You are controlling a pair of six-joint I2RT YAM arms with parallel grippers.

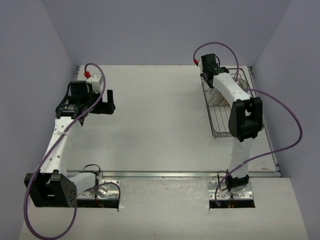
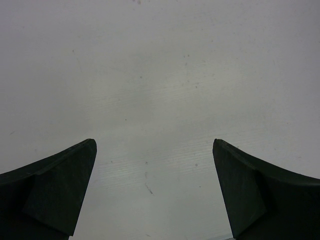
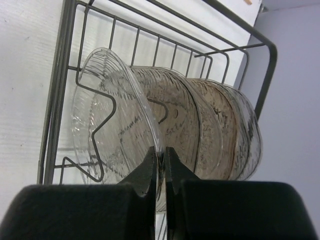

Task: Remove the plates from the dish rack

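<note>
While the right end effector (image 3: 160,153) is pinching the frontmost clear rounded-square plate (image 3: 112,115) in the dark-wire dish rack (image 3: 60,90), a vertical lift is looking due.

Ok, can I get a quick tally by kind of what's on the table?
dish rack: 1
plates: 5, upright in the rack; the rear rims overlap, so this count is approximate. The right gripper is shut on the front plate.
Total: 6
</note>
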